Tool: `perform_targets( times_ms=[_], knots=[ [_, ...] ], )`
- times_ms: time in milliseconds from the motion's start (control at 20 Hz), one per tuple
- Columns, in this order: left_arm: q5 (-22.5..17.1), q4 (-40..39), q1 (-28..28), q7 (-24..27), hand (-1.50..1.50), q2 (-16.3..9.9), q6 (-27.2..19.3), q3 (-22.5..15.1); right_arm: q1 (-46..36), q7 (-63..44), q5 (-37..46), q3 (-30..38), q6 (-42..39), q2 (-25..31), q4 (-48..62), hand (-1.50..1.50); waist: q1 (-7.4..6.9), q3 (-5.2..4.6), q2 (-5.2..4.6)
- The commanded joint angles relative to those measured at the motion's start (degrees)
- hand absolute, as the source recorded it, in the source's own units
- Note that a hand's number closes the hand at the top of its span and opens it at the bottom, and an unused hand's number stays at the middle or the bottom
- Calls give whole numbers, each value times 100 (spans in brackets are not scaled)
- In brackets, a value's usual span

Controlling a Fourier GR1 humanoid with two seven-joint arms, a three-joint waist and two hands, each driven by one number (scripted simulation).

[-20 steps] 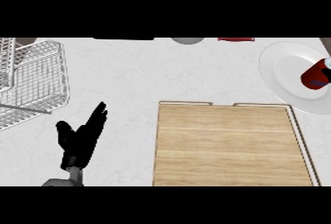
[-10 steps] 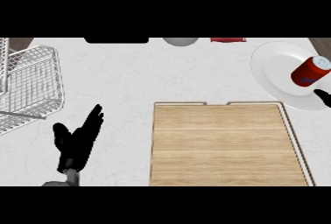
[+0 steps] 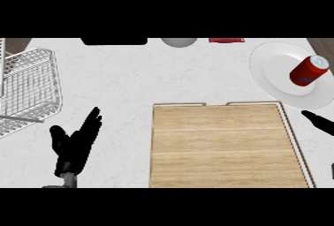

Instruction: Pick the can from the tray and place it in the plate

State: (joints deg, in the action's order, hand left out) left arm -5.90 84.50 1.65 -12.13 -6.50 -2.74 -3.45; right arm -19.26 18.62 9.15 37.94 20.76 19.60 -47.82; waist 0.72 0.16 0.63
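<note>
Our red can [image 3: 308,70] on the white plate [image 3: 277,75], our left robot hand [image 3: 75,143] spread over the counter [image 3: 130,84], right robot hand's [image 3: 320,121] fingers beyond telling.

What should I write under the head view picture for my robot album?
A red can stands on the white plate, the wooden tray lies bare, and the left hand rests open.
</note>
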Motion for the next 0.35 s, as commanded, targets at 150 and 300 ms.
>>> perform_targets(
  times_ms=[150, 300],
  knots=[
    [100, -474, 50, 289, 0, 85, 102, 19, 1240, -298, -37, -394, 109, -553, -1405, -150, -34, -19, -57],
    [169, 641, 384, -567, 0, 137, -118, -224, 1558, -429, 10, -582, 266, -784, -1895, -150, -71, -15, -51]
  ],
)
